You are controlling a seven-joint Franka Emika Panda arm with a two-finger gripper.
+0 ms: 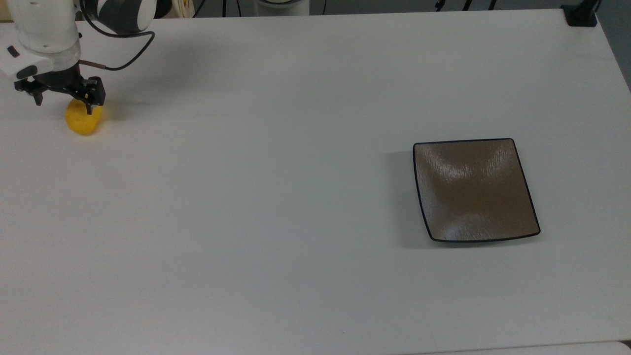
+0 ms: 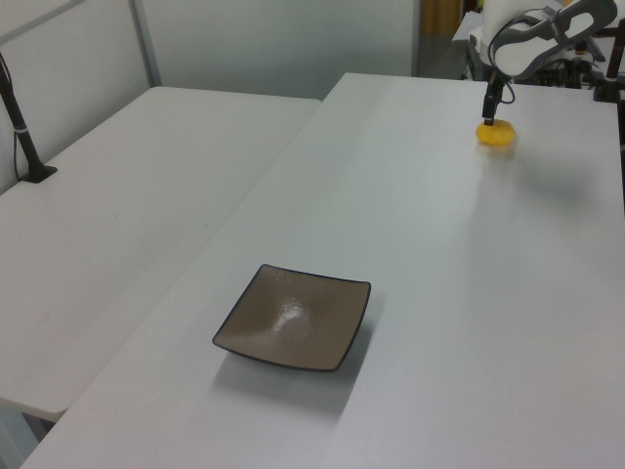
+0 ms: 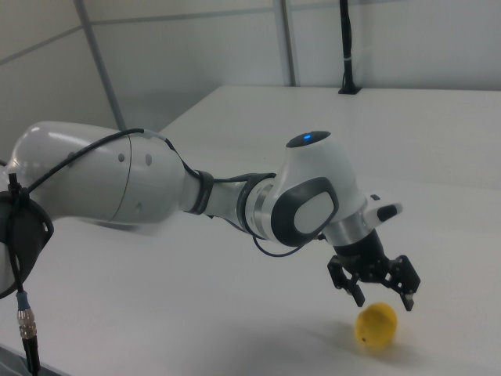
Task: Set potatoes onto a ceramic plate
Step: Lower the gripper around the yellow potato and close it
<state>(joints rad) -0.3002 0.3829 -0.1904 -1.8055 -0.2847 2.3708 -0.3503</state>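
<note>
A bright yellow potato (image 1: 84, 122) lies on the white table near the top view's far left edge; it also appears as the potato (image 2: 496, 135) in the left view and the potato (image 3: 376, 326) in the right view. My gripper (image 1: 63, 106) hangs open just above it, its black fingers spread to either side of the potato's top and not touching it. The right view gives the gripper (image 3: 384, 303) close over the potato. The brown square ceramic plate (image 1: 475, 190) with a thin black rim sits empty, far off at the top view's right. In the left view the ceramic plate (image 2: 293, 318) is near the front.
A black cable (image 1: 123, 59) loops off the arm's wrist above the table. A black clamp (image 1: 581, 15) stands at the table's corner, top view's upper right. A second white table (image 2: 117, 195) with a black post (image 2: 24, 147) adjoins on the left view's left.
</note>
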